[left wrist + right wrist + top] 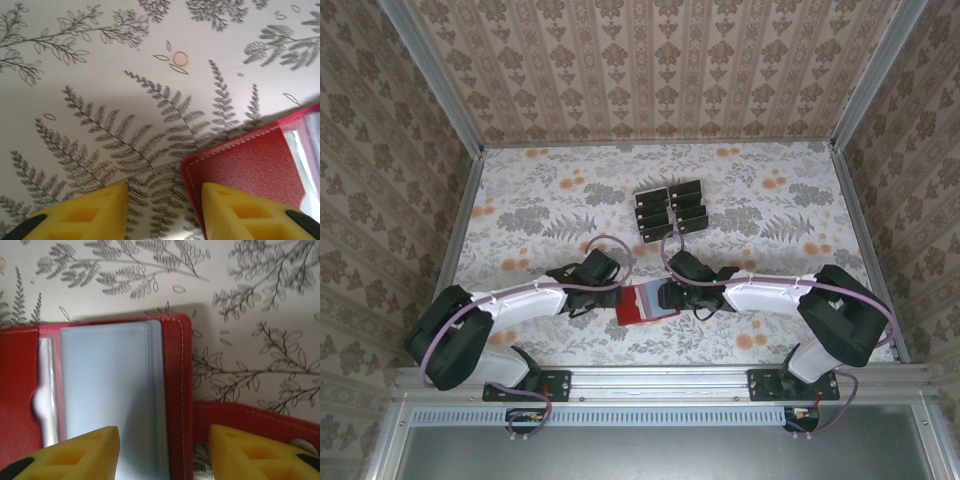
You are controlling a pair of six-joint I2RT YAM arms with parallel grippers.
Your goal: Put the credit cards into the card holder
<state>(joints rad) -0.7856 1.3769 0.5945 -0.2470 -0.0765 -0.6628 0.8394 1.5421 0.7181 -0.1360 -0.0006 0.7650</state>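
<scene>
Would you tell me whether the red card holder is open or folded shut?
Open: the card holder lies spread on the table, its grey-blue pockets exposed inside the red cover.

The folding leather-like card holder (638, 305) is red with pale stitching, and its inner pockets (110, 390) are grey-blue. The small rectangular credit cards (655, 215) are black with pale marks. The tablecloth (550, 200) shows grey ferns and orange blossoms on white. The wallpapered walls (650, 60) carry beige damask stripes.
</scene>
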